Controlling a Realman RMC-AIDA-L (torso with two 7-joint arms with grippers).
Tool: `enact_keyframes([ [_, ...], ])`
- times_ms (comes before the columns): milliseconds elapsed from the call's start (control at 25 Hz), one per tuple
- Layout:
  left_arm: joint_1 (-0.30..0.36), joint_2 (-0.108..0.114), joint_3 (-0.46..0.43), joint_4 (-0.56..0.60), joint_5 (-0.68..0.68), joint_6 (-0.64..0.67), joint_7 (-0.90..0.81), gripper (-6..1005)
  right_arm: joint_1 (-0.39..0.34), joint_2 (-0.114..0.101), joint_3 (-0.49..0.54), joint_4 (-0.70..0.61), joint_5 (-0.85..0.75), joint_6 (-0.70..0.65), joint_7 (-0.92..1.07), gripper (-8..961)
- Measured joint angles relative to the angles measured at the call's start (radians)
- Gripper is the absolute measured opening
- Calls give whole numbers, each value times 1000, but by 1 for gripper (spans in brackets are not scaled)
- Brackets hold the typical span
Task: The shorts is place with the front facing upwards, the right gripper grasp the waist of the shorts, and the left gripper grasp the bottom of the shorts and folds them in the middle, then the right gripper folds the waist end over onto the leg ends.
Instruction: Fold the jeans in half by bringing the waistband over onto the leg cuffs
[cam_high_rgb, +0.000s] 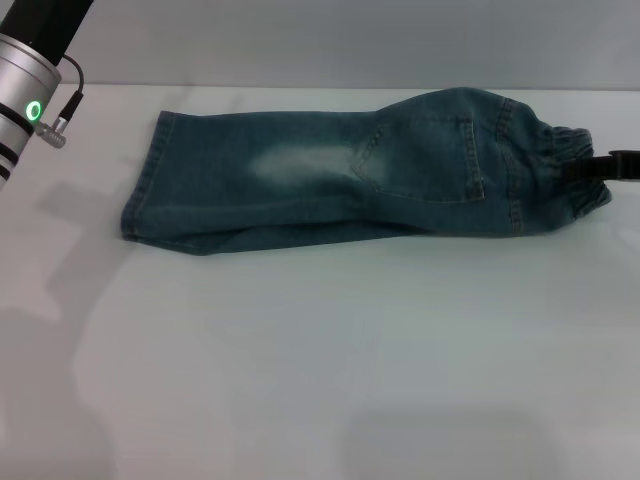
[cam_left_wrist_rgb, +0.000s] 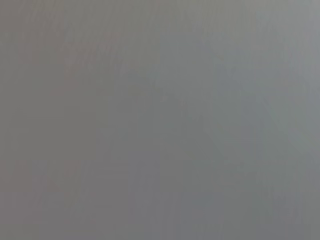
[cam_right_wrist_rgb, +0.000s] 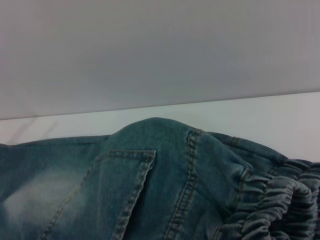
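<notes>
Shorts already folded lengthwise, right hand at the waist end.

Denim shorts (cam_high_rgb: 350, 175) lie across the far worktop (cam_high_rgb: 320, 380), legs toward the left, elastic waist (cam_high_rgb: 565, 170) right, likely staged for the waist-over-legs fold. Right hand (cam_high_rgb: 612, 166) touches the waistband, mostly cut off; grip can't be told. Left arm (cam_high_rgb: 30, 80) raised at the upper left, its hand hidden, wrist view blank.

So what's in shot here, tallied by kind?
Shorts: 1, blue denim, folded lengthwise
Robot arms: 2, left arm at the leg end, right gripper at the waistband
Table: 1, white
Total: 4
</notes>
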Motion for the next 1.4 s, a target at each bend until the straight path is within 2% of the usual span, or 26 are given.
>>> enact_keyframes([
  [440, -1, 0, 0, -17, -2, -4, 0, 836, -4, -16, -1, -50, -36, -44, 9, 443],
  [680, -2, 0, 0, -25, -2, -2, 0, 837, 7, -23, 1, -78, -107, -86, 32, 443],
  [1000, -2, 0, 0, -25, -1, -1, 0, 836, 7, -24, 0, -89, -165, -80, 42, 444],
  [1400, -3, 0, 0, -26, -5, -1, 0, 837, 7, -22, 5, -91, -161, -39, 38, 444],
])
